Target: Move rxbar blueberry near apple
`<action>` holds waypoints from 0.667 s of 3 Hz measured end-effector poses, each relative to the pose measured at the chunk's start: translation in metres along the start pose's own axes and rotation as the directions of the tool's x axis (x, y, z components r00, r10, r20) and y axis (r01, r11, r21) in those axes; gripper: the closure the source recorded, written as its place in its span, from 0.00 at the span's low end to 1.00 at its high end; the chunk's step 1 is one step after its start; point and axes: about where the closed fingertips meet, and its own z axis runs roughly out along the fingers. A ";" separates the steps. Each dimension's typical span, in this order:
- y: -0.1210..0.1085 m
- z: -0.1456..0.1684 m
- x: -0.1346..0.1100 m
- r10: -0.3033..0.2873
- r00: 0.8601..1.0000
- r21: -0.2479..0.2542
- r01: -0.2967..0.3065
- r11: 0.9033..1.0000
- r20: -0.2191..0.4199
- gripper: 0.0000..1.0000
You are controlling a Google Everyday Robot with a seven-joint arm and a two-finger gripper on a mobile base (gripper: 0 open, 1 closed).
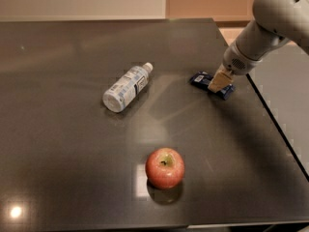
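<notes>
Our claw (pixel 219 82) sits on the rxbar blueberry (pixel 199 78), well apart from the apple (pixel 165 167), likely to grasp it, though we cannot tell if it grips.

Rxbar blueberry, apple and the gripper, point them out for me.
rxbar blueberry (pixel 199 78): camera view, exposed left end of wrapper.
apple (pixel 165 169): camera view, red front.
gripper (pixel 217 84): camera view, its tip, at the bar.

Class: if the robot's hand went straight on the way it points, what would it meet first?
Probably the rxbar blueberry, lying right under the downward-pointing hand; whether they touch is unclear.
</notes>
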 end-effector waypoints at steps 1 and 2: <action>0.015 -0.009 0.004 -0.039 0.999 -0.008 0.039 0.999 -0.007 1.00; 0.043 -0.023 0.006 -0.078 0.997 -0.042 0.079 0.996 0.018 1.00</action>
